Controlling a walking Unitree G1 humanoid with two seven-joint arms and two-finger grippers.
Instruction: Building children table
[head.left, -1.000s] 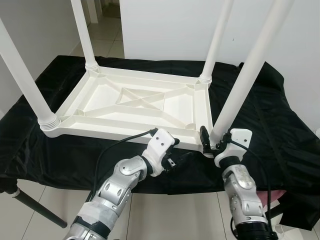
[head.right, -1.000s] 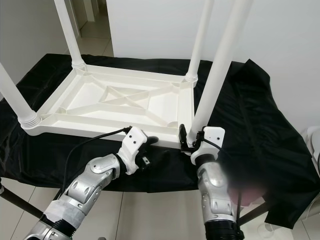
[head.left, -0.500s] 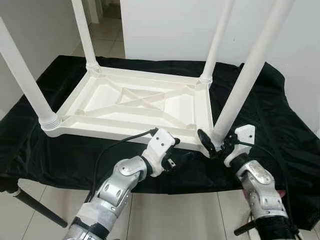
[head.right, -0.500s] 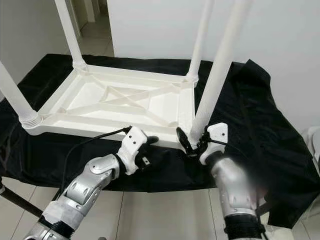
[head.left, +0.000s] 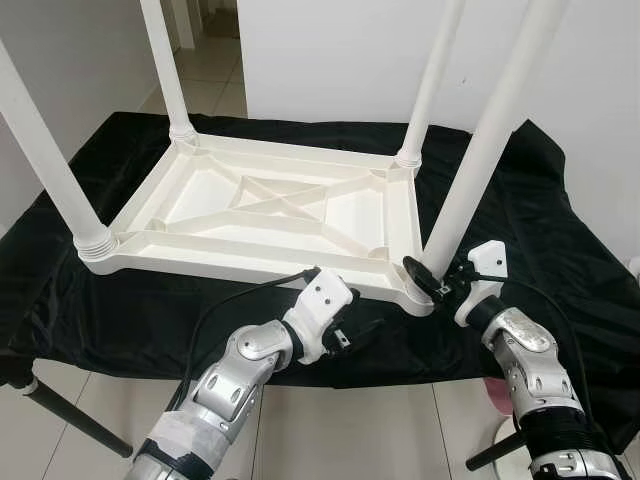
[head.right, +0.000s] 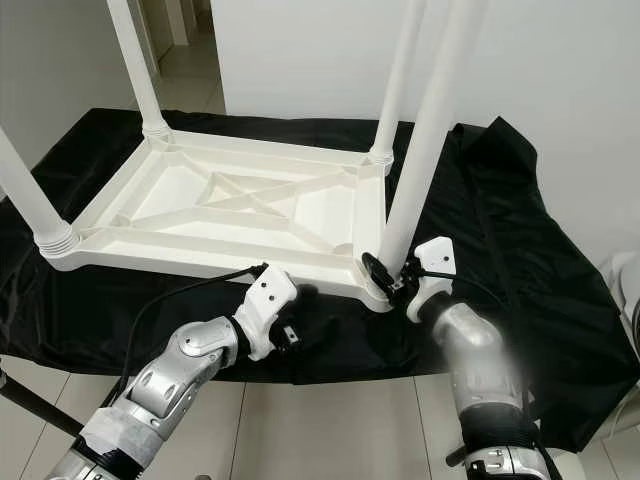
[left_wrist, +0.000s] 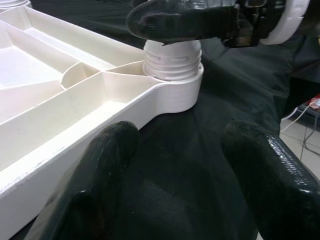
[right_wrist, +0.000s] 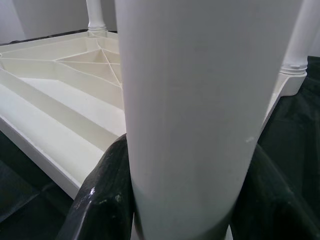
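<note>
A white plastic children's table (head.left: 190, 256) lies upside down on a black cloth, with its legs pointing up. My right gripper (head.left: 425, 276) is shut on the near right leg (head.left: 478, 165) just above its threaded collar (left_wrist: 172, 61). In the right wrist view the leg (right_wrist: 190, 95) stands between the two black fingers (right_wrist: 100, 200), which press on both sides. My left gripper (head.left: 358, 328) rests open on the cloth just in front of the table's front rim, near that same corner. Nothing is between its fingers (left_wrist: 107, 165).
The black cloth (head.left: 560, 230) drapes over the support surface and hangs off its front edge. A white wall stands behind. Tiled floor lies below, with a black stand leg (head.left: 70, 418) at the lower left. The other three legs rise at the remaining corners.
My right arm has swung out to the right and its fingers now clasp the near right leg from that side. The left gripper has slid slightly back toward me along the cloth.
</note>
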